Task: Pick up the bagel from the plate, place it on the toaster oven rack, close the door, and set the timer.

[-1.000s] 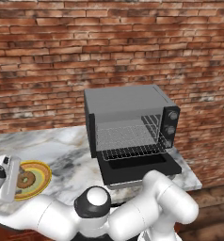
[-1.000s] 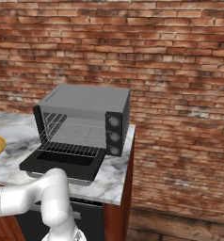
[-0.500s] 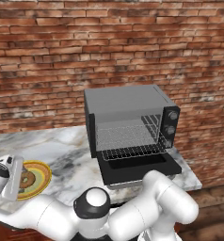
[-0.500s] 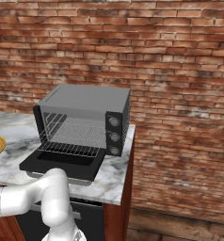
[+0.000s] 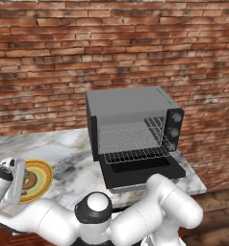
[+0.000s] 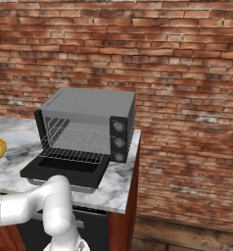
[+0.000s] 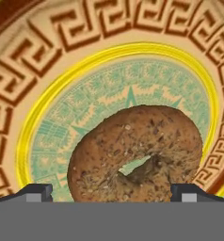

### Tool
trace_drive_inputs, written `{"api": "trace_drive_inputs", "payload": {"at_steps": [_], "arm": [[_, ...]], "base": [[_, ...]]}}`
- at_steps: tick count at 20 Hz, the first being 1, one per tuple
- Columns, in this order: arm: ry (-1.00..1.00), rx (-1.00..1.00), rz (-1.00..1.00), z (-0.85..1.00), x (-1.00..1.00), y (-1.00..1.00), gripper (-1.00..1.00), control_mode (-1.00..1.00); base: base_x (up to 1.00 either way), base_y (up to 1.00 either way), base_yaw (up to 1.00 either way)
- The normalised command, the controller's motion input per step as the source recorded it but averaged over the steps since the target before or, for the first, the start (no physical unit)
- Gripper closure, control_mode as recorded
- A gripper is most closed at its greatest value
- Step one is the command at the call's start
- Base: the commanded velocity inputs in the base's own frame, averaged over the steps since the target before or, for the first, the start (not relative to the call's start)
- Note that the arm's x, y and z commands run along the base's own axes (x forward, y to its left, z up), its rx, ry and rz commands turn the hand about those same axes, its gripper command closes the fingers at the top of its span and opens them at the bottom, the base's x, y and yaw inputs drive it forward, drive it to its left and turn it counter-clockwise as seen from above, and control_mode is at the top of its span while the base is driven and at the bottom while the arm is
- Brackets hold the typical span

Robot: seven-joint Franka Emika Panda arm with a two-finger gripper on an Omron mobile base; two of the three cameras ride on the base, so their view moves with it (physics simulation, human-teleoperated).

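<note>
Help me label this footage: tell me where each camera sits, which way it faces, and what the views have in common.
Left base view: on the base, behind the arm to its left, looking forward and down at the toaster oven, the plate and the gripper; white arm rises lower right.
Right base view: behind the arm to its right, facing the oven with its door dropped open; arm at lower left.
Hand view: on the hand, looking down at the bagel; open finger tips flank it.
Shared: both base views show oven, toaster oven rack and plate edge.
</note>
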Motion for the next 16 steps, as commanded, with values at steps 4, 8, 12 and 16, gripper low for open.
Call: {"api": "trace_drive_inputs", "payload": {"at_steps": [4,8,12,16], "arm": [[0.00,0.01,0.00,-0.11,0.13,0.00,-1.00,-1.00],[0.02,0.00,0.00,-0.26,0.07,0.00,1.00,-1.00],[0.09,0.00,0.00,-0.44,0.01,0.00,1.00,-1.00],[0.09,0.00,0.00,-0.46,0.00,0.00,1.00,-1.00]], "base": [[0.00,0.00,0.00],[0.00,0.00,0.00],[0.00,0.00,0.00],[0.00,0.00,0.00]]}}
